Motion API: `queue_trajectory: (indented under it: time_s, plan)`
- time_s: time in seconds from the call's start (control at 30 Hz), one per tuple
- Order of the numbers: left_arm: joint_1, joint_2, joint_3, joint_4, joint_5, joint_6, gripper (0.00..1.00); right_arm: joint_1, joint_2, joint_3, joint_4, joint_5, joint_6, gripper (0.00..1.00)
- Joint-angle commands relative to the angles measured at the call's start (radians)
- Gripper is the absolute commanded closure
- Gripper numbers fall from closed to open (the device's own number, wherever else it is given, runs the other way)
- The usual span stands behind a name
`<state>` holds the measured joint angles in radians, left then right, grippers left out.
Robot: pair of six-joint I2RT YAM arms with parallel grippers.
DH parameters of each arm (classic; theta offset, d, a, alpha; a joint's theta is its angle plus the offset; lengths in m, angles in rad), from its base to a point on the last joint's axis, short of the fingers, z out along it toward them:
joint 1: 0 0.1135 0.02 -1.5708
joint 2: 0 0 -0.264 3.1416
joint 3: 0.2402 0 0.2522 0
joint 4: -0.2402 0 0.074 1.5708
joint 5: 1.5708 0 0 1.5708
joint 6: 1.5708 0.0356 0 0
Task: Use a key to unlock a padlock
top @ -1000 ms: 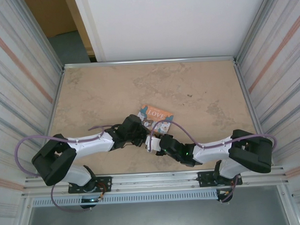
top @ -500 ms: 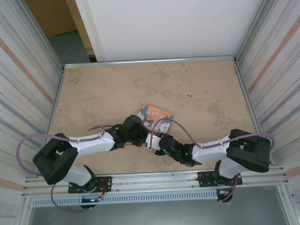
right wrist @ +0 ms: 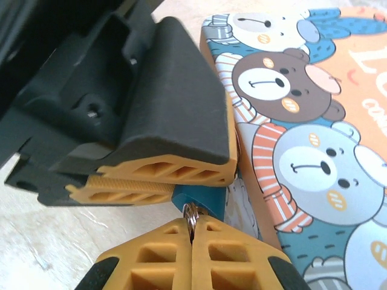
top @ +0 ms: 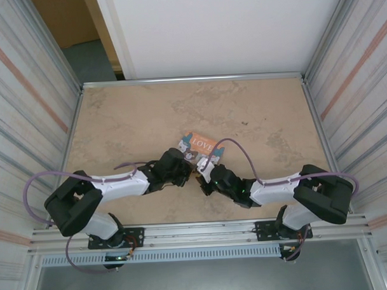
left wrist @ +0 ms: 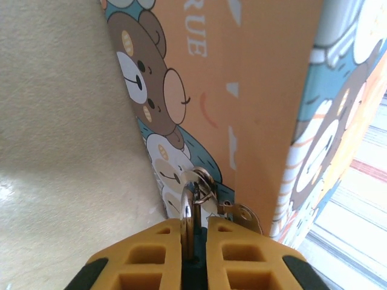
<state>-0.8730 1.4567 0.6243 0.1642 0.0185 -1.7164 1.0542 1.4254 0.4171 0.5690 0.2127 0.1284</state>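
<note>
The left pincer [left wrist: 195,226] is clamped narrow on the padlock [right wrist: 202,196], a small dark blue block whose pale loop sits at the metal clasp [left wrist: 239,211] of the orange-and-teal bear box [right wrist: 314,121]. This is at the box's near edge, around the middle of the tabletop [top: 129,122]. From the right, the right pincer [right wrist: 193,232] is pinched tight on the key [right wrist: 190,212]. Just its small ring shows, touching the padlock's underside.

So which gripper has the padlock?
The left gripper: it clamps the blue padlock, while the right gripper is shut on a small metal ring.
</note>
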Motion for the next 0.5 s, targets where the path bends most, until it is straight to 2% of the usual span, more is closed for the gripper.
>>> queue_trajectory:
  time_s: [0.0,0.47]
  plan:
    - [-0.054,0.015,0.015,0.02,0.065,-0.011,1.0,-0.038,-0.011,0.017,0.089,-0.004,0.181,1.0]
    - [-0.071,0.059,0.014,0.047,0.059,-0.028,1.0,-0.045,0.051,-0.036,0.13,0.034,0.136,1.0]
